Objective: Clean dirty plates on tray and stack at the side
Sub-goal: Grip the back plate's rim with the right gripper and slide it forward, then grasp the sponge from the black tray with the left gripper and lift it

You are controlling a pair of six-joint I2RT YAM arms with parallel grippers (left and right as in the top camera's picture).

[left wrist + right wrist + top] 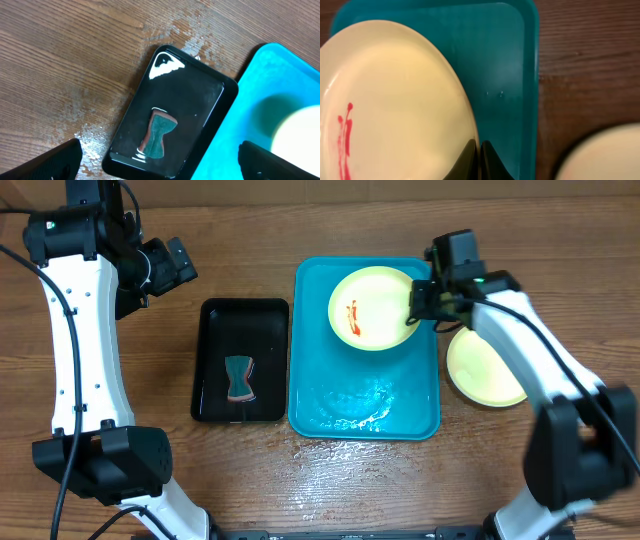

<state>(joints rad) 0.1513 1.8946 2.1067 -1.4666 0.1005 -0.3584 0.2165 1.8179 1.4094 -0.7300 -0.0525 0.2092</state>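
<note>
Task partly done. One clean plate (pixel 482 370) lay on the table just right of the tray (pixel 365 415); whether another sat beneath it could not be told. One sauce-smeared plate (pixel 372 308) hung over the tray's far half, its rim pinched by your right gripper (pixel 479 160). Left of the tray, the black tray (pixel 212 315) held water and a sponge (pixel 239 378); your left gripper (pixel 172 265) hovered above, jaws wide, empty.

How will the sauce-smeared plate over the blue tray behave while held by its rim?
Likely stiff: the smeared plate shows a hard, glossy, even rim. Pinched at one edge by the right gripper, it may droop or swivel. The tray glistens wet, so the plate could be slippery.
</note>
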